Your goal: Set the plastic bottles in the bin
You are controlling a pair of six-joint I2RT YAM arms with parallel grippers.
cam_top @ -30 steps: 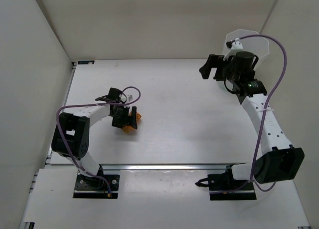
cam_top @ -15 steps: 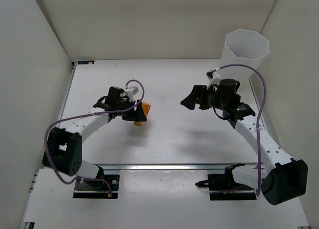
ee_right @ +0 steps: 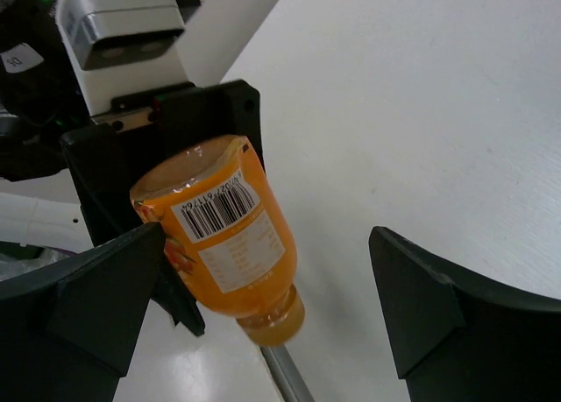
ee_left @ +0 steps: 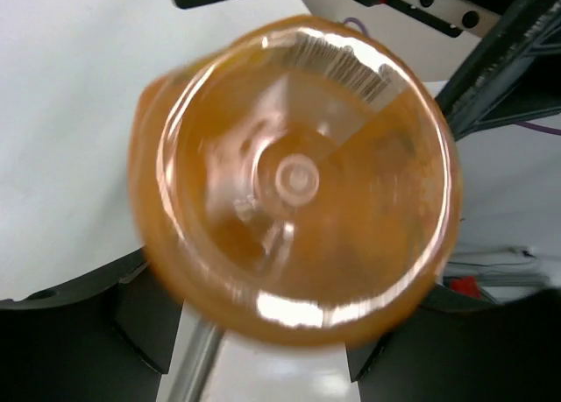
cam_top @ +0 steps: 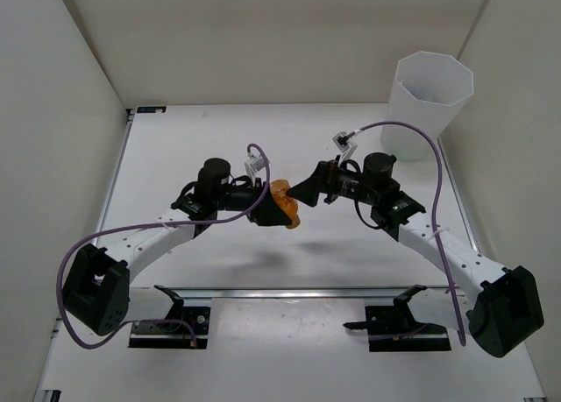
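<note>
One orange plastic bottle (cam_top: pixel 282 202) is in view, held in the air over the table's middle by my left gripper (cam_top: pixel 263 202), which is shut on it. The left wrist view shows its round base (ee_left: pixel 294 179) filling the frame between the jaws. My right gripper (cam_top: pixel 308 188) is open, right beside the bottle. In the right wrist view the bottle (ee_right: pixel 230 236) lies between that gripper's spread fingers, nearer the left finger (ee_right: pixel 96 288), cap end pointing down. The bin (cam_top: pixel 433 91), tall and translucent white, stands at the far right corner. No other bottles show.
White walls enclose the table on the left, back and right. A metal rail (cam_top: pixel 289 292) runs along the table's near edge by the arm bases. A purple cable (cam_top: pixel 412 130) loops above the right arm.
My left gripper has carried the orange bottle rightward to the table's middle. My right gripper has swung from the bin down and left to meet the bottle.
</note>
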